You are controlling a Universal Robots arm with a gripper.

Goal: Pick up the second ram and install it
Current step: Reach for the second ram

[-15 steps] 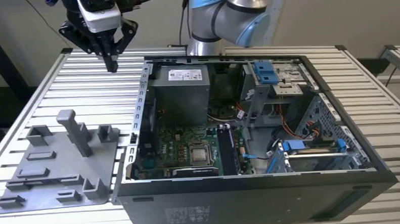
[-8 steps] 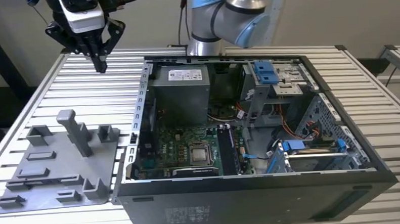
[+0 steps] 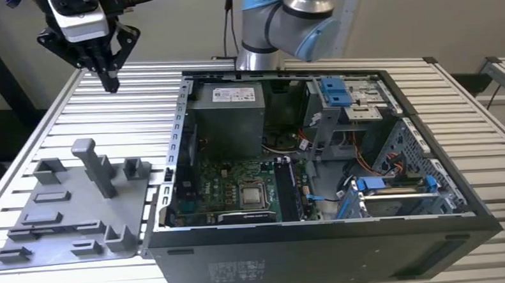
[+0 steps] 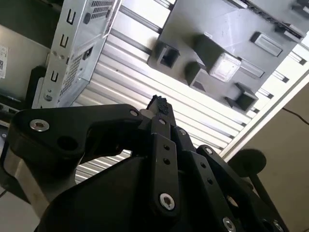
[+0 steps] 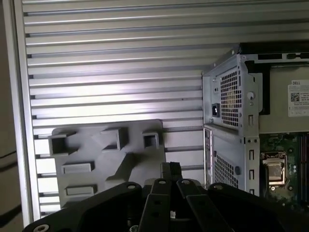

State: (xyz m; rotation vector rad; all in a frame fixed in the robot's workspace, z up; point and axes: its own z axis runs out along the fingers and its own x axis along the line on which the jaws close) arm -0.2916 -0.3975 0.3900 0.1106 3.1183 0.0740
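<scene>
Exterior view: the gripper point(image 3: 109, 82) hangs high over the table's far left, well clear of the open computer case point(image 3: 326, 256), fingers pressed together on nothing. I judge the second ram point(image 3: 287, 190) to be one of the dark sticks held on edge in the motherboard slots just right of the processor; I cannot tell which. The power supply label point(image 3: 236, 93) carries print I cannot make out.

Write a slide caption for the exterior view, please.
Gripper, shut and empty, hangs over the table beside the open computer case.
</scene>
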